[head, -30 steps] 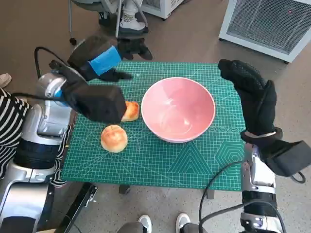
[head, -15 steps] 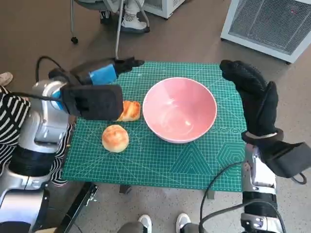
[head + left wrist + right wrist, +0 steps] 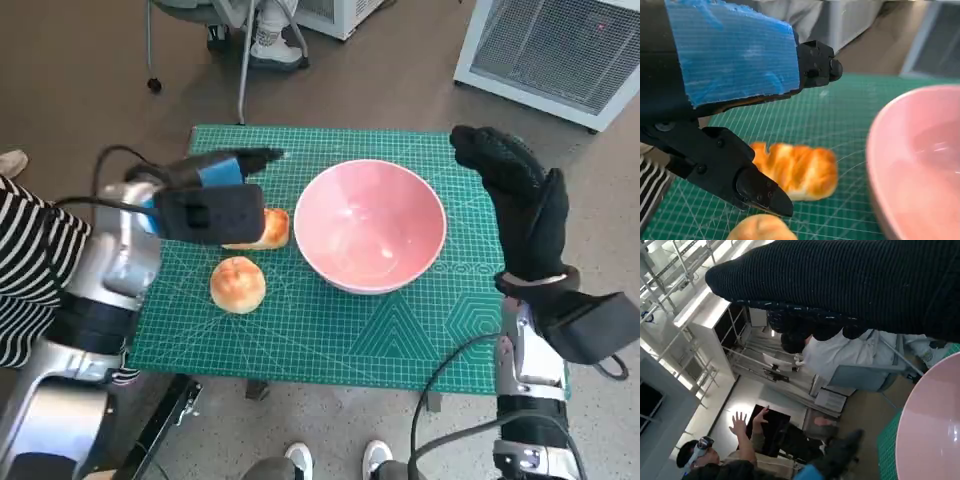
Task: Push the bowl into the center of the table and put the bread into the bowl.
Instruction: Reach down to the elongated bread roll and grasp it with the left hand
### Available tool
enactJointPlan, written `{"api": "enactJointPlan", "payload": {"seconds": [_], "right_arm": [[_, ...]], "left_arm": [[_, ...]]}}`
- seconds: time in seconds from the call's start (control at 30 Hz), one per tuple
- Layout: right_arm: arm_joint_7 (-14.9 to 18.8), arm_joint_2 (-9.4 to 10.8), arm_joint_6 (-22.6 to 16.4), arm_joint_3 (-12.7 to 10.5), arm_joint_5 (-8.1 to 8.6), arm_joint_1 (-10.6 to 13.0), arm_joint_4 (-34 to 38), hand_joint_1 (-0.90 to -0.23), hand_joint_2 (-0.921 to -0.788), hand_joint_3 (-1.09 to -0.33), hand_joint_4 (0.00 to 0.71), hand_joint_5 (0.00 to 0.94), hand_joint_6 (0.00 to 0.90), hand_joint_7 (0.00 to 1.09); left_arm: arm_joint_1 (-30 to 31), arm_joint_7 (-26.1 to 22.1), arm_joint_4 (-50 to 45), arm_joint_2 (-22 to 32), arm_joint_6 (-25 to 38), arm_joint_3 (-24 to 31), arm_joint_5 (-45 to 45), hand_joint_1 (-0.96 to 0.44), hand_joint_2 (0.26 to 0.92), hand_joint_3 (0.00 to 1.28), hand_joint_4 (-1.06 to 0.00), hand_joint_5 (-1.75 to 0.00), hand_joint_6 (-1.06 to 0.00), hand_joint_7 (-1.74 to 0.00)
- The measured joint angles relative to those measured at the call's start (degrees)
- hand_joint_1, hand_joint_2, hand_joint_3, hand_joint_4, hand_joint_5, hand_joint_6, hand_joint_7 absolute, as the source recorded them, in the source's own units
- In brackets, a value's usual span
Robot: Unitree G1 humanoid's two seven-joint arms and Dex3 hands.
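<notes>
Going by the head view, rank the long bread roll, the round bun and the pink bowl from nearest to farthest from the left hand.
1. Long bread roll: just beside the left hand, partly hidden under the wrist camera.
2. Round bun: nearer the table's front edge, below the roll.
3. Pink bowl: mid-table, to the roll's right; its rim comes close, so ranks 2 and 3 are nearly tied.

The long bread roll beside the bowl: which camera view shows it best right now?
The left wrist view: the long bread roll lies close and mostly unhidden on the mat, below the left hand's fingers. In the head view the left hand and its wrist housing cover much of the roll. The right wrist view does not show it.
</notes>
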Motion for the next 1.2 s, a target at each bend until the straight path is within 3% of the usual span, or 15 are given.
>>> {"api": "enactJointPlan", "payload": {"seconds": [0.6, 1.03, 1.2], "right_arm": [[0.0, -0.5, 1.2, -0.1, 0.02, 0.1, -0.9, -0.811, -0.921, -0.742, 0.202, 0.000, 0.082, 0.49], [0.0, -0.9, 1.4, -0.1, 0.01, 0.3, -1.8, -0.810, -0.921, -0.742, 0.202, 0.000, 0.083, 0.49], [0.0, -1.0, 1.5, -0.1, 0.01, 0.4, -2.2, -0.806, -0.921, -0.742, 0.202, 0.000, 0.083, 0.49]], "left_arm": [[-7.7, 14.1, 31.2, -8.6, -4.6, -5.5, 4.4, -0.39, 0.756, 0.01, -0.07, -0.01, -0.13, -0.05], [-7.8, 20.5, 36.8, -11.0, -4.7, -7.3, 6.1, -0.32, 0.787, 0.01, -0.19, -0.03, -0.25, -0.07], [-7.8, 23.0, 37.8, -11.5, -4.8, -7.3, 6.1, -0.22, 0.788, 0.00, -0.36, -0.06, -0.38, -0.08]]}}
